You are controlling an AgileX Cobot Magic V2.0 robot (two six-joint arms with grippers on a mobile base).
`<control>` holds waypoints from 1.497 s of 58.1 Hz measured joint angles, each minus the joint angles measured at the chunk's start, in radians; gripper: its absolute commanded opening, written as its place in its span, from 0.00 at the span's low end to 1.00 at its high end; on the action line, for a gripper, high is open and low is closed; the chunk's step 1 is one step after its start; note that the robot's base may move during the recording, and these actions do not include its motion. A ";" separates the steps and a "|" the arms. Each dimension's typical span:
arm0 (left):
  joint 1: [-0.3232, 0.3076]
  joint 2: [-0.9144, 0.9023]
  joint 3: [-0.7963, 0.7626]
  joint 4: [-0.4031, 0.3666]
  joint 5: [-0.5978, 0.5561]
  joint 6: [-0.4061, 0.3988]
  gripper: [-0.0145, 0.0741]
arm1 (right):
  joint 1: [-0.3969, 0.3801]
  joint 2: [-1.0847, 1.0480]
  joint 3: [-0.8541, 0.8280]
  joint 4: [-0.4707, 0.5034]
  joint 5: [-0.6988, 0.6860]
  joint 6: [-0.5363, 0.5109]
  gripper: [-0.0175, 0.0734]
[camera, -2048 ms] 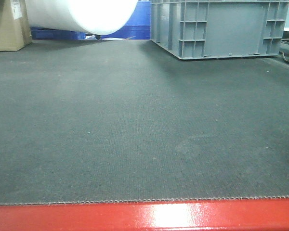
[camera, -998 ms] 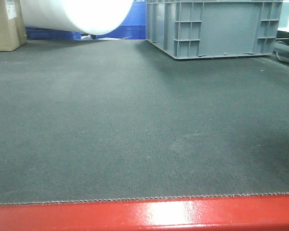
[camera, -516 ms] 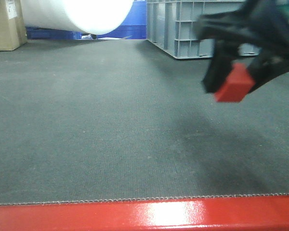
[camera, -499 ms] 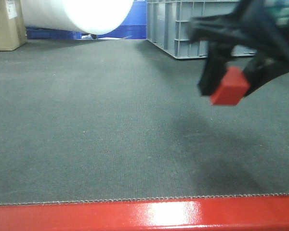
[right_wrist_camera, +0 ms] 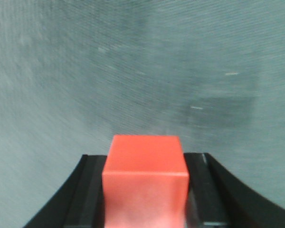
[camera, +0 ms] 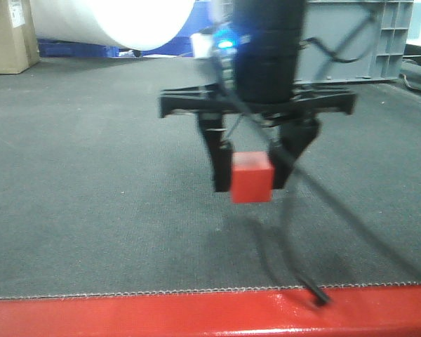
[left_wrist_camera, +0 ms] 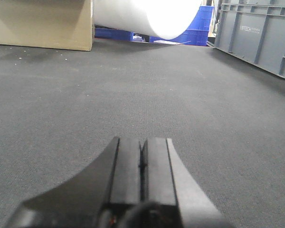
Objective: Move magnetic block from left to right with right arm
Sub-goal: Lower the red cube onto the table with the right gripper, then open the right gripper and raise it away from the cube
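Observation:
The magnetic block [camera: 251,177], a small plain red cube, hangs above the dark mat between the two black fingers of my right gripper [camera: 250,175], which is shut on it. In the right wrist view the magnetic block [right_wrist_camera: 145,178] fills the gap between the fingers, with its shadow on the mat beyond. That arm reaches down in the middle of the front view. My left gripper [left_wrist_camera: 142,154] is shut with its pads pressed together and nothing between them, high over the mat.
A grey plastic crate [camera: 358,38] stands at the back right. A large white roll [camera: 112,21] and a blue bin [camera: 196,35] lie at the back, with a cardboard box [camera: 7,35] at the far left. A glossy red frame bar [camera: 161,316] borders the mat's front edge.
My right arm came into view from the right holding the block and has moved left to the middle of the mat, where it now hangs lower.

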 measured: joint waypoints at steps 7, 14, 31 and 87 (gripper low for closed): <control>0.000 0.000 0.000 0.000 0.000 0.000 0.02 | 0.029 0.045 -0.045 0.000 0.017 0.040 0.57; 0.000 0.000 0.000 0.000 0.000 0.000 0.02 | 0.056 0.074 -0.061 0.007 0.017 0.051 0.57; 0.000 0.000 0.000 0.000 0.000 0.000 0.02 | 0.078 0.084 -0.062 0.035 -0.001 0.088 0.57; 0.000 0.000 0.000 0.000 0.000 0.000 0.02 | 0.084 -0.117 -0.020 -0.008 0.016 -0.003 0.80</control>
